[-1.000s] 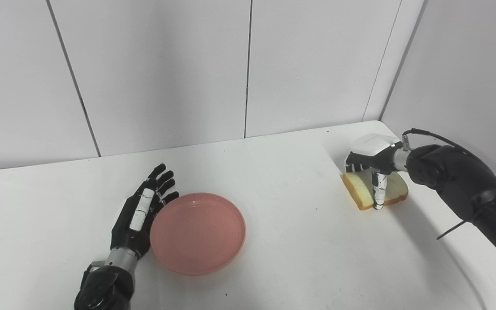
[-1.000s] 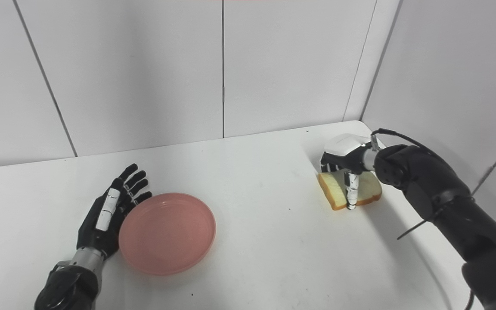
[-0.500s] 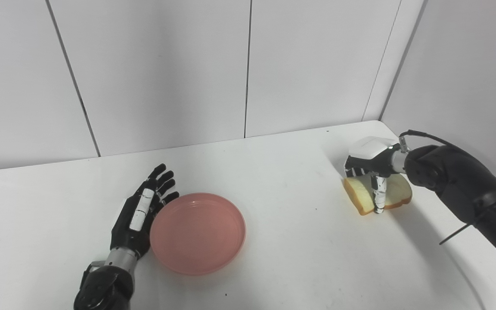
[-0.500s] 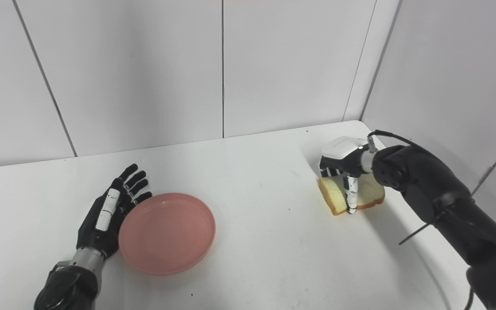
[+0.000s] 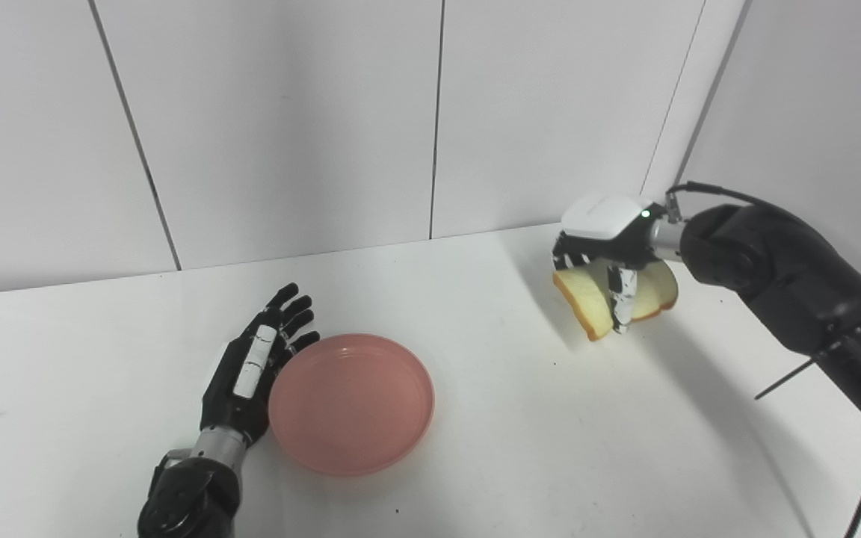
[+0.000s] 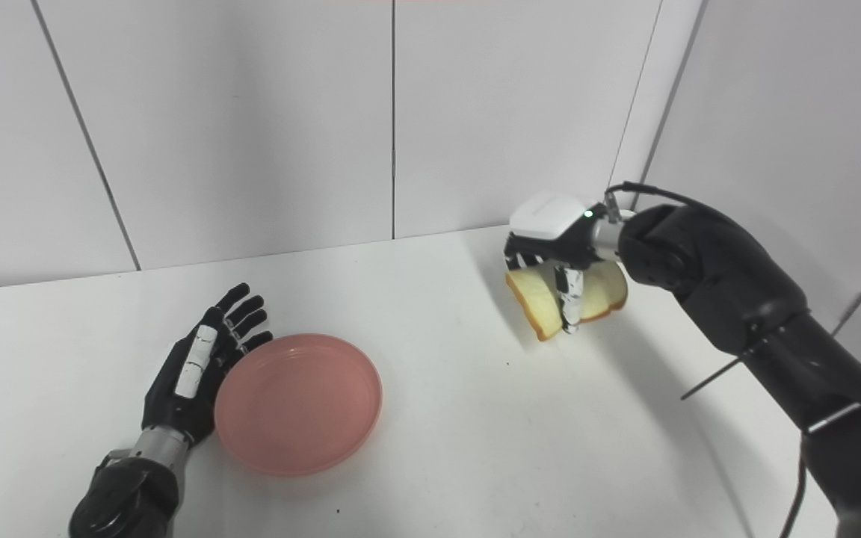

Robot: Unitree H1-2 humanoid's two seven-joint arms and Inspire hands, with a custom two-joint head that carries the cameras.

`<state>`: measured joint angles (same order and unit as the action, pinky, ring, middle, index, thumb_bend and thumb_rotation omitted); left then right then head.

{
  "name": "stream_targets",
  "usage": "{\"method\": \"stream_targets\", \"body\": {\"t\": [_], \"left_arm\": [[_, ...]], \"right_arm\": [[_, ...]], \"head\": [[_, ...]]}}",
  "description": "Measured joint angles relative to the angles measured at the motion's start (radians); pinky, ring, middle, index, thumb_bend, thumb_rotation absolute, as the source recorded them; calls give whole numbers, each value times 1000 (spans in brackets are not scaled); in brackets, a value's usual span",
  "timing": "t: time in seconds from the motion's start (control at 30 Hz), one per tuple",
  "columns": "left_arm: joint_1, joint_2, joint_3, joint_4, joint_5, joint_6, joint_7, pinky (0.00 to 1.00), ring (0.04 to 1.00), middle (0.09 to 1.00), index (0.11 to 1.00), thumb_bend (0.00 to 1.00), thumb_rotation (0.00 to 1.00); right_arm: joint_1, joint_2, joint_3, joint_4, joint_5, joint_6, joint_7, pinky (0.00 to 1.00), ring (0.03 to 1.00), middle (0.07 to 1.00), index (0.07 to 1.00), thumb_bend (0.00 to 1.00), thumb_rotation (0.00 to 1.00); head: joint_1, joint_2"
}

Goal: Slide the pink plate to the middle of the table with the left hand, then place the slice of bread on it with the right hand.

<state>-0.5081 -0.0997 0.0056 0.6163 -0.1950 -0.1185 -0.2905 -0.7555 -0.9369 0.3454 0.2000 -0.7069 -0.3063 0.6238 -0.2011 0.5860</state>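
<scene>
The pink plate (image 5: 350, 402) lies flat on the white table (image 5: 520, 418), left of the middle. My left hand (image 5: 255, 371) rests upright and open on the table, its fingers beside the plate's left rim. A slice of bread (image 5: 595, 302) with a brown crust hangs tilted in the air at the right, above the table's far right part. My right hand (image 5: 610, 250) is shut on the slice from above, one finger (image 5: 619, 299) crossing its front face. In the right eye view the same slice (image 6: 542, 302) sits under the right hand (image 6: 557, 243).
White wall panels close off the back and right sides of the table. The right arm (image 5: 789, 291) reaches in over the table's right edge, with a cable looping from its wrist.
The right hand has lifted the bread off the table and carried it up and a little to the left. The left hand and plate have stayed put; the camera shifted slightly.
</scene>
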Motion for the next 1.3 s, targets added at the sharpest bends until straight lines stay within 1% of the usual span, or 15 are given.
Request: {"method": "stream_targets", "body": {"t": [0.03, 0.07, 0.1, 0.17, 0.23, 0.37, 0.4, 0.47, 0.57, 0.7, 0.9, 1.03, 1.17, 1.23, 1.3], "left_arm": [[-1, -2, 0, 2, 1, -2, 0, 798, 886, 874, 847, 895, 728], [-3, -3, -1, 4, 2, -5, 1, 798, 885, 875, 847, 894, 728], [-4, -5, -1, 9, 3, -10, 1, 797, 885, 876, 848, 886, 729], [-5, -12, -3, 13, 7, -17, 7, 793, 882, 874, 847, 875, 728], [-9, -20, -6, 22, 21, -25, 13, 785, 875, 869, 843, 864, 727], [-22, -37, -18, 47, 28, -42, 27, 786, 870, 866, 836, 878, 719], [-26, -42, -19, 55, 29, -48, 34, 786, 869, 867, 837, 880, 716], [-36, -52, -23, 75, 36, -60, 37, 780, 865, 866, 835, 896, 710], [-52, -69, -27, 105, 42, -73, 41, 767, 862, 861, 830, 908, 716], [-69, -91, -37, 139, 54, -100, 49, 758, 863, 863, 825, 895, 723], [-85, -108, -38, 171, 59, -121, 55, 764, 871, 862, 818, 888, 726], [-94, -109, -36, 185, 60, -139, 58, 767, 859, 858, 827, 927, 732], [-97, -112, -34, 197, 61, -142, 59, 776, 868, 864, 835, 915, 726], [-97, -114, -33, 197, 61, -142, 59, 775, 869, 862, 829, 895, 725], [-97, -114, -31, 195, 60, -142, 59, 765, 866, 861, 825, 880, 728]], "right_arm": [[-7, 3, 0, -11, 5, -10, 5, 303, 382, 470, 490, 528, 0], [-16, 10, 0, -15, 8, -16, 10, 309, 390, 478, 485, 529, 0], [-22, 17, 1, -18, 9, -18, 18, 295, 376, 463, 497, 528, 0], [-26, 29, 2, -36, 10, -19, 33, 278, 356, 450, 502, 528, 0], [-26, 42, 3, -53, 16, -23, 41, 256, 333, 441, 502, 528, 0], [-29, 56, 4, -53, 22, -64, 43, 246, 322, 434, 504, 527, 0], [-30, 57, 4, -50, 23, -79, 43, 250, 328, 437, 503, 527, 0], [-34, 60, 4, -48, 26, -92, 44, 268, 347, 450, 503, 527, 0], [-46, 66, 2, -48, 39, -100, 45, 266, 345, 453, 504, 528, 0], [-73, 98, -3, -50, 47, -100, 45, 318, 397, 471, 495, 529, 0], [-94, 166, -3, -59, 65, -100, 45, 319, 391, 469, 497, 529, 0], [-95, 212, -5, -85, 79, -97, 46, 314, 396, 477, 493, 529, 0], [-95, 271, -5, -111, 81, -89, 46, 316, 390, 465, 503, 528, 0], [-95, 296, -1, -120, 81, -78, 48, 298, 370, 463, 500, 529, 0], [-95, 319, 9, -130, 74, -72, 57, 301, 382, 471, 494, 529, 0]], "head": [[18, 2], [19, 2], [22, 2], [64, 5], [86, 5], [143, 8], [143, 8], [201, 11], [226, 11], [282, 11], [298, 2], [305, -2], [305, -3], [307, -9], [308, -11]]}}
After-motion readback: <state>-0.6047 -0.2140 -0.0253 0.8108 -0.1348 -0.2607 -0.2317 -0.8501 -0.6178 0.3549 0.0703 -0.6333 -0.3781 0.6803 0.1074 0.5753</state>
